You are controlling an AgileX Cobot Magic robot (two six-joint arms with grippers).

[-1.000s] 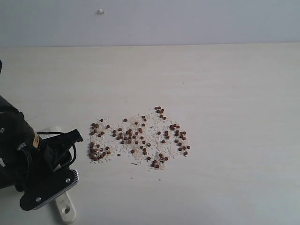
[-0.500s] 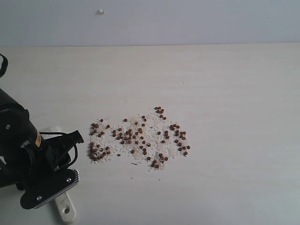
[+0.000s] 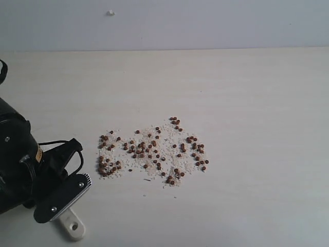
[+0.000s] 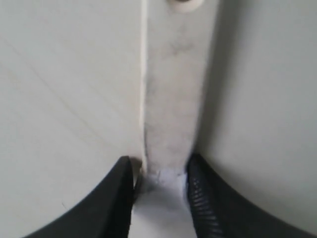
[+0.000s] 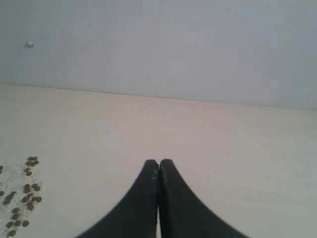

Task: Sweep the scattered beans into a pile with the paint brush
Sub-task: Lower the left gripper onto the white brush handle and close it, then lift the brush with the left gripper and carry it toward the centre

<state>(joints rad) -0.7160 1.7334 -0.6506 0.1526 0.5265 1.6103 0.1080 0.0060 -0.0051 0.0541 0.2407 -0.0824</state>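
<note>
The beans lie scattered with pale crumbs in a wide patch at the table's middle; their edge also shows in the right wrist view. The paint brush pokes its pale handle end with the hole out from under the left arm at the lower left. Its band and bristles are hidden. My left gripper is shut on the paint brush handle, one finger on each side. My right gripper is shut with nothing in it and stays out of the exterior view.
A lone white speck sits on the grey wall behind the table, also seen in the right wrist view. The black cable loops off the left arm near the beans' left edge.
The left arm has turned a little with the brush; the handle end moved slightly, and the white bit seen above the arm earlier no longer shows.
</note>
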